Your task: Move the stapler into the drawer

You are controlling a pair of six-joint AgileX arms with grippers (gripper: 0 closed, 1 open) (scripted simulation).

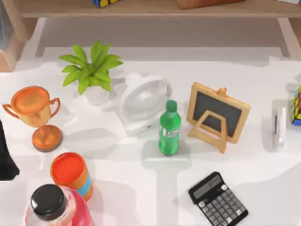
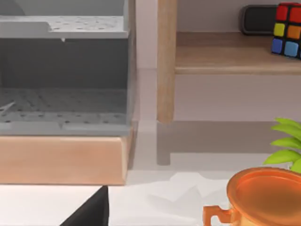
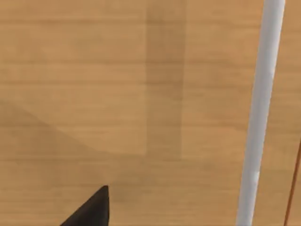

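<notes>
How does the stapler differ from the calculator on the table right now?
The stapler is pale white with rounded ends; the calculator is black and boxy with grey keys. The stapler is narrow and lies near the table's right edge, pointing front to back; the calculator is wider and sits askew at the front. Both rest on the table, untouched.
</notes>
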